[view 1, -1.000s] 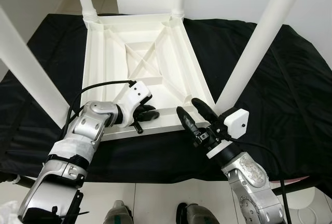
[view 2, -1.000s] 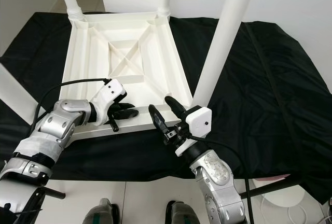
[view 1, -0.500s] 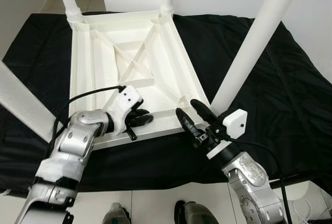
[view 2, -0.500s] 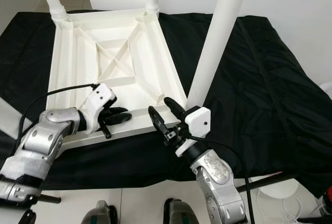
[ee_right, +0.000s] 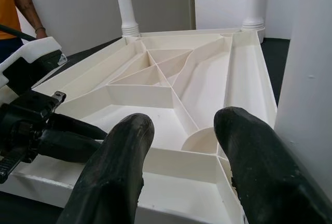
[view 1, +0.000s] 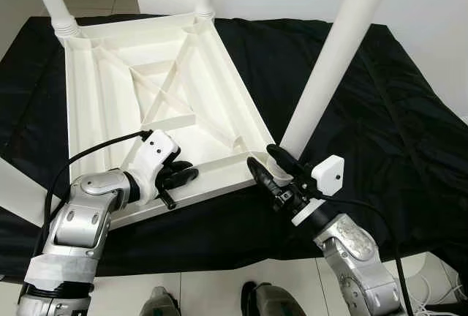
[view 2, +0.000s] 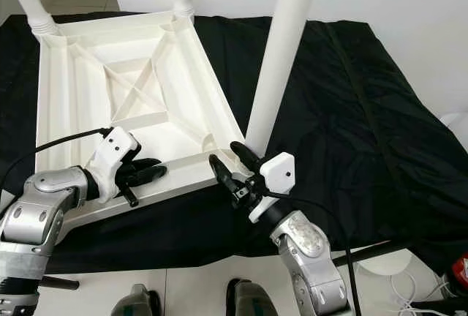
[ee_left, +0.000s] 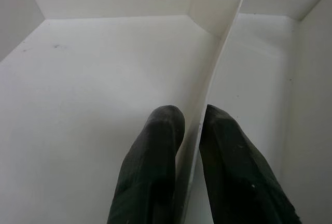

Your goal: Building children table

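White plastic table (view 1: 146, 96) upside down on black cloth (view 1: 380, 111). Our left pincer (view 1: 175, 181) clamps near rim; right pincer (view 1: 267, 166) apart at corner leg (view 1: 329, 67). Risk: rim slips, table tips.

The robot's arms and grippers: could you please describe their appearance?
Both arms have silver, rounded metal segments. Each ends in a white plastic wrist housing and two long black fingers: the left gripper and the right gripper. A thin black cable loops along the left arm; another black cable trails behind the right wrist.
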You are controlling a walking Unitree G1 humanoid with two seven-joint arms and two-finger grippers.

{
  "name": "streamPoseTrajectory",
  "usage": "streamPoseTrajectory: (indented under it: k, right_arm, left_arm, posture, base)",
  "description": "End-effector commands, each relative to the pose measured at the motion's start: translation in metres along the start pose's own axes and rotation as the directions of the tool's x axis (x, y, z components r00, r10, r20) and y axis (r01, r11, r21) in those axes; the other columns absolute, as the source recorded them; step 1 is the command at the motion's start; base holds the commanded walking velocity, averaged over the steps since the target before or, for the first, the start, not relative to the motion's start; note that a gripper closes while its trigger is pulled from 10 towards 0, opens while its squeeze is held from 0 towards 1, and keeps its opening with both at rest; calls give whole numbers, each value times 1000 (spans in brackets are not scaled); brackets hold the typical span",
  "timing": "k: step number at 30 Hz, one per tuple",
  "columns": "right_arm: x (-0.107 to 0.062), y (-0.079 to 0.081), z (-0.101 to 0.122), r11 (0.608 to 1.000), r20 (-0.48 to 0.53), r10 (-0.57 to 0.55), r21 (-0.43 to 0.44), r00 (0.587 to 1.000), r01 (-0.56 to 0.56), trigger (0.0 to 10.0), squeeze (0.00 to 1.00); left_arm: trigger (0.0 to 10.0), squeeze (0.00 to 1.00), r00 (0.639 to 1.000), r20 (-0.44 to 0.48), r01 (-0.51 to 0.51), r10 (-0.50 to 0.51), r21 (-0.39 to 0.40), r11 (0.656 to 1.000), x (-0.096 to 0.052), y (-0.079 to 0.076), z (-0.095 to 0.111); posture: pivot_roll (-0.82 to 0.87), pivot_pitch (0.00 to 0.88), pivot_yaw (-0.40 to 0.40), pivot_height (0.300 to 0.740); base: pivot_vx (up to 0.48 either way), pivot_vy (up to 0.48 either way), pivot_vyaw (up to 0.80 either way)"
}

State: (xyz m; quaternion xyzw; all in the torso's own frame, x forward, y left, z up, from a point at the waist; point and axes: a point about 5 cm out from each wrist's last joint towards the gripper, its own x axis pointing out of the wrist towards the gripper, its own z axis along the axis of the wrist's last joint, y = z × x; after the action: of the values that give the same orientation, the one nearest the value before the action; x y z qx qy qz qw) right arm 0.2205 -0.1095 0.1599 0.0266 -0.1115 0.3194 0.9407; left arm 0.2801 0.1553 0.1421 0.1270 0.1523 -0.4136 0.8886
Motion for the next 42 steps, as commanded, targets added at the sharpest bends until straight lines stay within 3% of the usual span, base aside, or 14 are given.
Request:
streamPoseTrajectory:
  k: [1, 3, 4, 5, 6, 14, 15, 17, 20, 24, 33, 35, 42]
  right_arm:
    - [0, -4, -2, 1000, -5, 11, -8, 1000, -11, 10000, 0]
    - [0, -5, -2, 1000, -8, 11, -12, 1000, -11, 10000, 0]
    - [-1, -7, -3, 1000, -11, 4, -19, 1000, -4, 10000, 0]
    - [-1, -7, -3, 1000, -11, 4, -19, 1000, -4, 10000, 0]
    - [-1, -8, -3, 1000, -12, -3, -21, 1000, 3, 10000, 0]
    - [-1, -10, -4, 999, -10, -32, -27, 999, 32, 10000, 0]
    - [0, -11, -5, 999, -8, -36, -25, 999, 36, 10000, 0]
    - [2, -11, -6, 999, -5, -40, -21, 999, 40, 10000, 0]
    - [3, -11, -7, 999, -4, -41, -19, 999, 41, 10000, 0]
    - [9, -13, -9, 999, 3, -51, -11, 999, 51, 10000, 0]
    - [18, -18, -12, 998, 7, -58, -6, 998, 58, 10000, 0]
    - [21, -18, -12, 999, 13, -51, -2, 999, 51, 10000, 0]
    - [27, -16, -13, 1000, 12, 0, 8, 1000, 0, 10000, 0]
  left_arm:
    - [10000, 0, 989, 11, -144, 145, -33, 989, 10, 0, -2]
    - [10000, 0, 991, 20, -129, 130, -27, 991, 14, -4, 0]
    - [10000, 306, 993, 40, -109, 110, -34, 993, 19, -9, 3]
    - [10000, 306, 993, 40, -109, 110, -34, 993, 19, -9, 3]
    - [10000, 1000, 994, 55, -94, 96, -39, 995, 20, -11, 5]
    - [10000, 1000, 978, 204, -45, 42, 10, 999, 16, -22, 23]
    - [10000, 0, 969, 247, -27, 21, 21, 999, 13, -26, 27]
    - [10000, 0, 946, 324, -5, -10, 45, 999, 5, -34, 33]
    - [10000, 0, 938, 347, 3, -20, 50, 999, 2, -36, 35]
    - [10000, 0, 885, 464, 23, -35, 33, 999, -16, -52, 39]
    - [10000, 0, 870, 492, -2, 16, -29, 1000, -42, -56, 31]
    - [10000, 0, 876, 481, 0, 36, -74, 997, -51, -56, 26]
    - [10000, 0, 885, 465, 25, 34, -120, 992, -72, -59, 17]
  posture:
    - [50, 88, -50, 740]
    - [48, 87, -47, 740]
    - [45, 87, -45, 740]
    - [45, 87, -45, 740]
    - [43, 87, -42, 740]
    - [43, 89, -36, 740]
    - [43, 89, -36, 740]
    - [49, 91, -36, 740]
    - [49, 91, -36, 740]
    - [89, 93, -54, 740]
    - [144, 94, -80, 740]
    - [153, 96, -83, 740]
    - [202, 109, -110, 740]
  base:
    - [0, 0, 0]
    - [0, 0, 0]
    - [0, 0, 0]
    - [0, 0, 0]
    - [0, 0, 0]
    - [0, 0, 0]
    - [0, 0, 0]
    - [0, 0, 0]
    - [0, 0, 0]
    - [0, 0, 0]
    - [0, 0, 0]
    - [0, 0, 0]
    - [0, 0, 0]
